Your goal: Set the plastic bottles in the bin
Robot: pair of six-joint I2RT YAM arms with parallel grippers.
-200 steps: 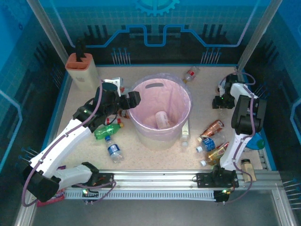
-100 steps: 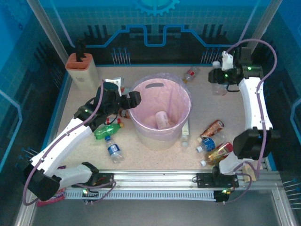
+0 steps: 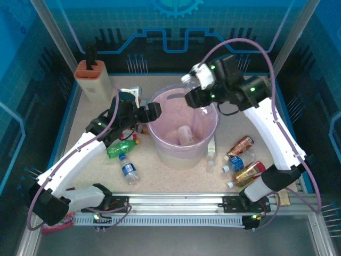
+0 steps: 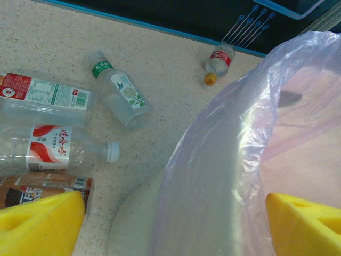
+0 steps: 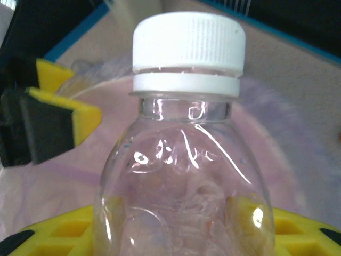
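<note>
My right gripper (image 3: 193,89) (image 5: 181,237) is shut on a clear plastic bottle (image 5: 184,176) (image 3: 187,80) with a white cap, held above the far rim of the bin (image 3: 181,156). The bin is a pale bucket lined with a pink bag (image 4: 298,106), and one bottle (image 3: 184,134) lies inside it. My left gripper (image 3: 151,112) (image 4: 170,229) is open at the bin's left rim, one yellow pad (image 4: 40,221) over the table and the other over the bag. More bottles lie left of the bin (image 3: 121,148) (image 4: 58,149) and to its right (image 3: 242,144).
A beige-and-orange knife block (image 3: 93,77) stands at the back left. One small bottle (image 3: 216,84) lies behind the bin and another (image 3: 210,152) rests against its right wall. Past the bin, my left gripper's yellow pads (image 5: 58,109) appear in the right wrist view.
My right arm has swung from the back right corner leftwards, carrying the clear bottle to above the bin. The left arm has hardly moved.
</note>
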